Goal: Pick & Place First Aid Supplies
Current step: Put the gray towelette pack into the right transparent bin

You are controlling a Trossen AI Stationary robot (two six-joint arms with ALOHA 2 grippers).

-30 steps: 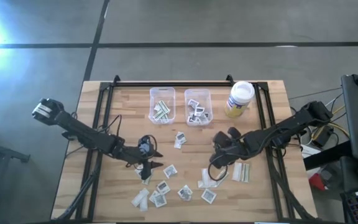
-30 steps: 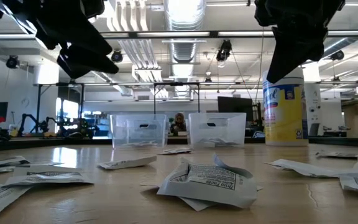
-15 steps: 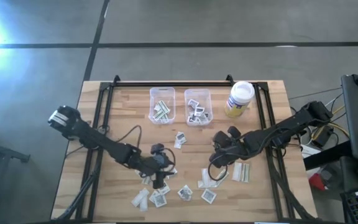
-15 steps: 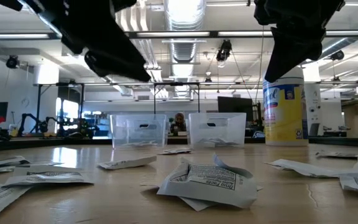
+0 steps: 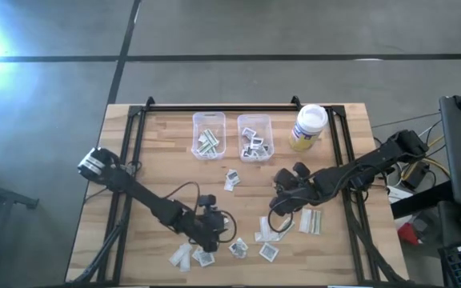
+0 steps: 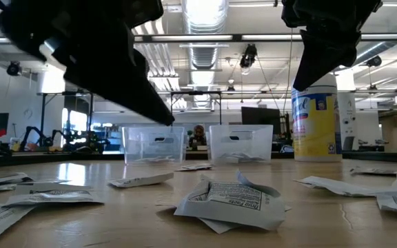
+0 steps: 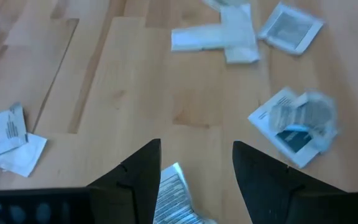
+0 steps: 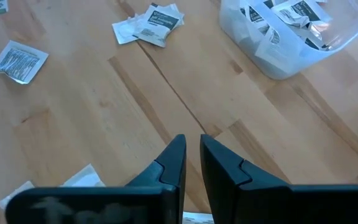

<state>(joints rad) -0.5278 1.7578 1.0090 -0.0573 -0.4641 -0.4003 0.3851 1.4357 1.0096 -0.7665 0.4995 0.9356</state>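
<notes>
Left wrist view shows the left gripper [image 7: 194, 180] with fingers half open and empty, a printed packet [image 7: 178, 202] lying on the table [image 7: 135, 93] right between them, likely the next pick. Other first aid supplies [image 5: 230, 246] lie scattered around it near the table's front edge, flat and loose for easy pinching. Farther out, the right gripper [image 8: 191, 165] hovers mid-table with fingers nearly closed, gripping nothing visible, waiting. Beyond stand two clear bins [image 5: 209, 134], each already partly filled with packets, beside a white-lidded jar [image 5: 308, 126].
</notes>
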